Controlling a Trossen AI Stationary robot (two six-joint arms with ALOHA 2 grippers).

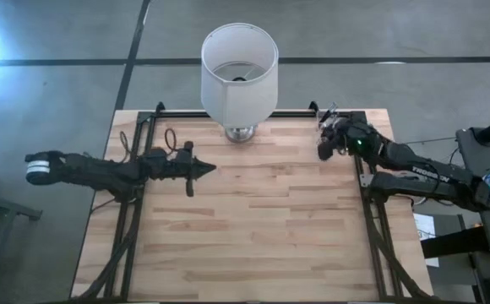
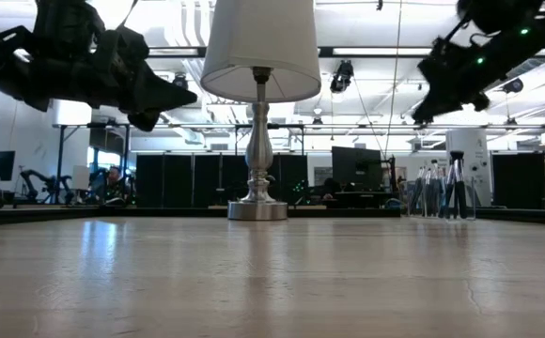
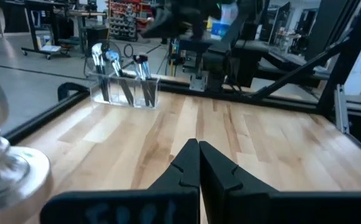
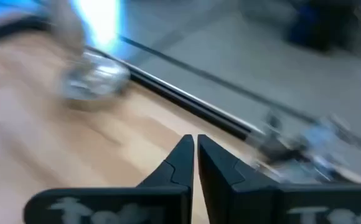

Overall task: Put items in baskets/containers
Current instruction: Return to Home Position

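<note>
Overhead, closed right fingers [image 4: 179,163] crowd the cup [image 3: 123,92]; left wrist view, past closed left fingers [image 3: 183,168], shows upright brushes [image 3: 138,73].

The surface [image 1: 262,219] is pale wood in jointed strips, smooth with a low sheen. The lamp base [image 2: 257,208] is polished silvery metal; the shade [image 1: 239,72] is matt white. The cup [image 3: 123,92] is clear glossy plastic, and the brushes [image 3: 113,62] have shiny ferrules. The left claw [image 3: 196,146] and right claw [image 4: 195,140] look matt black.
</note>
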